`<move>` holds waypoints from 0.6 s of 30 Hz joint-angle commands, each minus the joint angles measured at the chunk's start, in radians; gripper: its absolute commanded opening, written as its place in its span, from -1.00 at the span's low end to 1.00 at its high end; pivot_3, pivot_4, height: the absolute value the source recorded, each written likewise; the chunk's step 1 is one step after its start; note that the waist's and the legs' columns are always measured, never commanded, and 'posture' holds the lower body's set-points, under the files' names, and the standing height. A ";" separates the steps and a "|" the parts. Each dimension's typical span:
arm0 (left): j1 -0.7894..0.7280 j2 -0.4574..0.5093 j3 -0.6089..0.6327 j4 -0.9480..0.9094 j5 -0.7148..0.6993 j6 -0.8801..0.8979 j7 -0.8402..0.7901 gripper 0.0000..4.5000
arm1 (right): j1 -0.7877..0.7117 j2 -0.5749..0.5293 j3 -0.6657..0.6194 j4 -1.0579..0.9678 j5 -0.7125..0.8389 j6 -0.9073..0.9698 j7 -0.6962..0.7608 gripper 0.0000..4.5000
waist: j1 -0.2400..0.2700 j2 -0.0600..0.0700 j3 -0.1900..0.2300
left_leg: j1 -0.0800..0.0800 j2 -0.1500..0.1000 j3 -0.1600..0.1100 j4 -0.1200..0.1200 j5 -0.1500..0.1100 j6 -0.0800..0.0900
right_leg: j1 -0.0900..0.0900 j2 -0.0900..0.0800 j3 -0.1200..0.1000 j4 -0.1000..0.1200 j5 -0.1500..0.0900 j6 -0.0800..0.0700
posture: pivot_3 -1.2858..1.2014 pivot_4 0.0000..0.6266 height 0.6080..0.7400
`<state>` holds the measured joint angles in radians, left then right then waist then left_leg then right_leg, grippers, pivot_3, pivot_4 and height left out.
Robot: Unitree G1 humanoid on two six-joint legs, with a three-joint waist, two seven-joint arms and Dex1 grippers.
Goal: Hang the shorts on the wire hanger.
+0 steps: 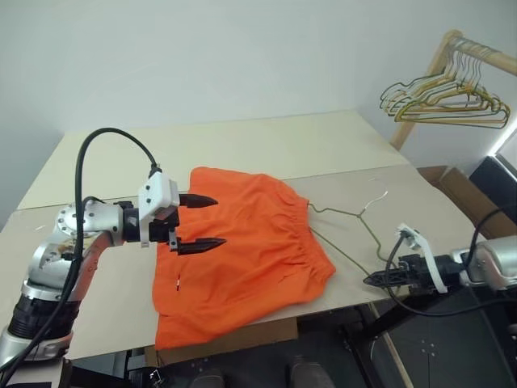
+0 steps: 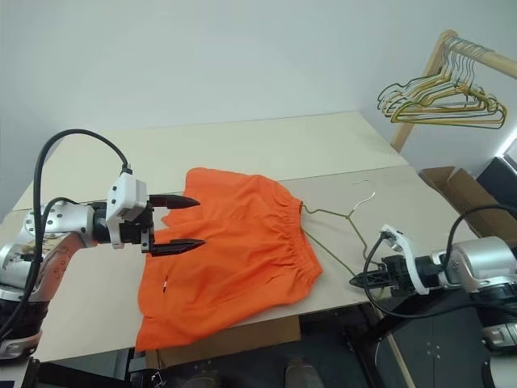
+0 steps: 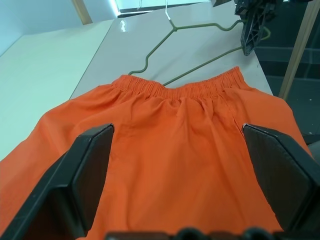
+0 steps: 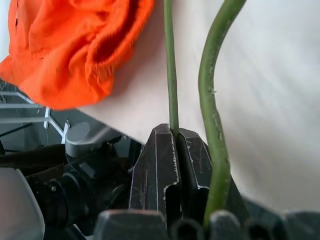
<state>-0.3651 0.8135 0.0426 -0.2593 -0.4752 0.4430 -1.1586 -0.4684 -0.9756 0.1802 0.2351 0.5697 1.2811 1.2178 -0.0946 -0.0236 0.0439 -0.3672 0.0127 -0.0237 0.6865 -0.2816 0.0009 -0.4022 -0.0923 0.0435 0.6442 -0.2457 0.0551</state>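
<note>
Shorts (image 1: 242, 259): orange, spread flat on the table (image 1: 266, 145), waistband toward the hanger (image 1: 355, 222), which lies partly tucked under it. Left gripper (image 1: 196, 221): fingers spread wide, above the shorts. Right gripper (image 4: 177, 145): clamped on the hanger's wire at the table edge.

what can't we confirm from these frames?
- How far the wire hanger reaches inside the shorts: fabric covers it, head views.
- The open left gripper: above the fabric, not touching it.
- Right gripper: shut on the hanger wire.
</note>
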 commanded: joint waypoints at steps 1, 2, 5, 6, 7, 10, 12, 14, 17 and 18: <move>-0.004 0.013 0.023 -0.036 -0.019 0.004 0.007 0.97 | -0.055 0.009 0.051 0.036 -0.008 -0.039 0.079 -1.00 | 0.001 0.000 0.000 | 0.000 0.000 0.000 0.000 0.000 0.000 | 0.000 0.000 0.000 0.000 0.000 0.000 | 0.00 -1.00 1.00; -0.006 0.013 0.023 -0.037 -0.019 0.006 0.009 0.97 | -0.080 0.019 0.076 0.065 -0.014 -0.041 0.101 -1.00 | 0.002 0.000 0.000 | 0.000 0.000 0.000 0.000 0.000 0.000 | 0.000 0.000 0.000 0.000 0.000 0.000 | 0.00 -1.00 1.00; -0.014 0.015 0.024 -0.042 -0.020 0.011 0.014 0.97 | -0.148 0.060 0.121 0.156 -0.042 -0.056 0.125 -1.00 | 0.002 0.000 0.000 | 0.000 0.000 0.000 0.000 0.000 0.000 | 0.000 0.000 0.000 0.000 0.000 0.000 | 0.02 -1.00 1.00; -0.015 0.016 0.025 -0.044 -0.021 0.014 0.014 0.97 | -0.174 0.082 0.127 0.197 -0.055 -0.063 0.122 -1.00 | 0.001 0.000 0.000 | 0.001 0.000 0.000 0.000 0.000 0.000 | 0.000 0.001 0.000 0.001 0.000 0.000 | 0.02 -1.00 1.00; -0.016 0.017 0.027 -0.044 -0.022 0.015 0.014 0.97 | -0.196 0.101 0.134 0.234 -0.069 -0.071 0.122 -1.00 | 0.001 0.000 0.000 | 0.001 0.000 0.000 0.000 0.000 0.000 | 0.000 0.001 0.000 0.001 0.000 0.000 | 0.02 -1.00 1.00; -0.015 0.022 0.031 -0.045 -0.025 0.016 0.010 0.97 | -0.255 0.156 0.148 0.346 -0.106 -0.099 0.129 -1.00 | 0.003 0.000 0.000 | 0.000 0.000 0.000 0.000 0.000 0.000 | 0.000 0.000 0.000 0.001 0.000 0.000 | 0.02 -1.00 1.00; -0.015 0.025 0.032 -0.047 -0.023 0.015 0.010 0.97 | -0.281 0.186 0.158 0.406 -0.134 -0.129 0.137 -1.00 | 0.004 0.000 0.000 | 0.000 0.000 0.000 0.000 0.000 0.000 | 0.000 0.000 0.000 0.001 0.000 0.000 | 0.02 -1.00 1.00; -0.015 0.026 0.033 -0.046 -0.023 0.015 0.010 0.97 | -0.294 0.201 0.176 0.431 -0.155 -0.153 0.173 -1.00 | 0.008 0.000 0.000 | 0.000 0.000 0.000 0.000 0.000 0.000 | 0.000 0.000 0.000 0.001 0.000 0.000 | 0.03 -1.00 1.00; -0.015 0.030 0.035 -0.046 -0.024 0.015 0.009 0.97 | -0.306 0.215 0.201 0.446 -0.178 -0.178 0.227 -1.00 | 0.024 0.000 0.000 | 0.000 0.000 0.000 0.000 0.000 0.000 | 0.000 0.000 0.000 0.001 0.000 0.000 | 0.03 -1.00 1.00; -0.016 0.031 0.034 -0.045 -0.023 0.014 0.009 0.97 | -0.314 0.225 0.204 0.463 -0.188 -0.185 0.234 -1.00 | 0.025 0.000 0.000 | 0.000 0.000 0.000 0.000 0.000 0.000 | 0.000 0.000 0.000 0.001 0.000 0.000 | 0.04 -1.00 1.00</move>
<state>-0.3608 0.8309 0.0451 -0.2804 -0.4779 0.4617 -1.1500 -0.7416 -0.7577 0.3839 0.6870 0.3934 1.1202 1.4119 -0.0691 -0.0235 0.0439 -0.3667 0.0126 -0.0239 0.6866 -0.2812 0.0003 -0.4025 -0.0921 0.0431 0.6455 -0.2451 0.0547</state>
